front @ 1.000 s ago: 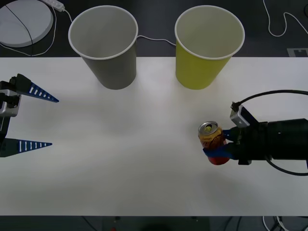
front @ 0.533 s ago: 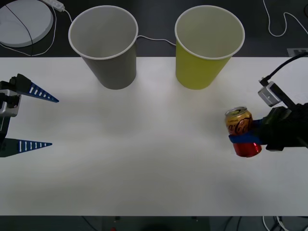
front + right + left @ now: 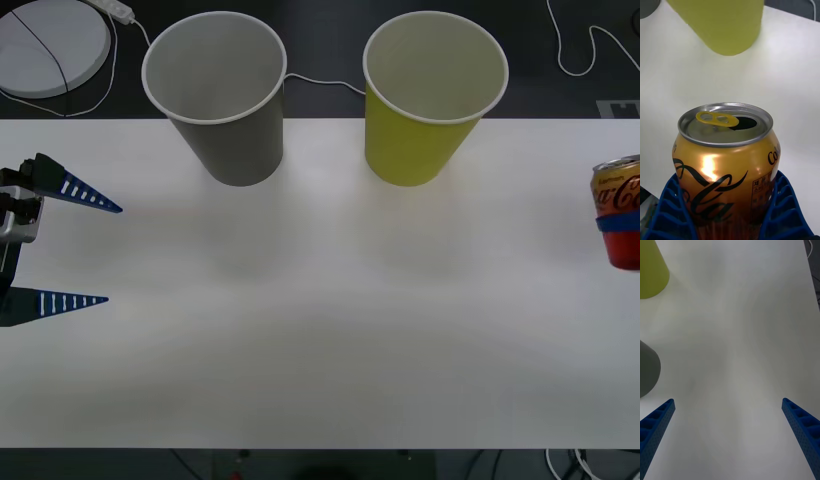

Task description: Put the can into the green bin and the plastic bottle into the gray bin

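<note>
Front view is showing the can (image 3: pixel 620 210) at the far right edge, upright and seemingly clear of the table (image 3: pixel 320 330), with one blue finger of my right claw banding its middle; my right wrist view is showing my right claw (image 3: pixel 730 210) clamping the can from both sides, ribbed fingers (image 3: pixel 673 210) cradling the lower body, tab and open mouth facing up. The green bin (image 3: pixel 435 95) is standing at the far side of the table, to the left of the can and well apart from it; the gray bin (image 3: pixel 215 95) is sitting further left, near it but not touching. My left claw (image 3: pixel 60 245) is waiting at the near left with its fingers spread wide and nothing between them; I am seeing no plastic bottle anywhere on the table.

Risks as I am judging them: the can is open, so tilting it on the way over could be spilling whatever is left inside; I am gripping low on a smooth round body, so a quick swing could be letting it slip or twist; coming in too low, I could be knocking the bin's rim and tipping a light paper cup; releasing off-centre could be bouncing the can off the rim onto the table; the two bins are alike in shape, so I am minding colour.
</note>
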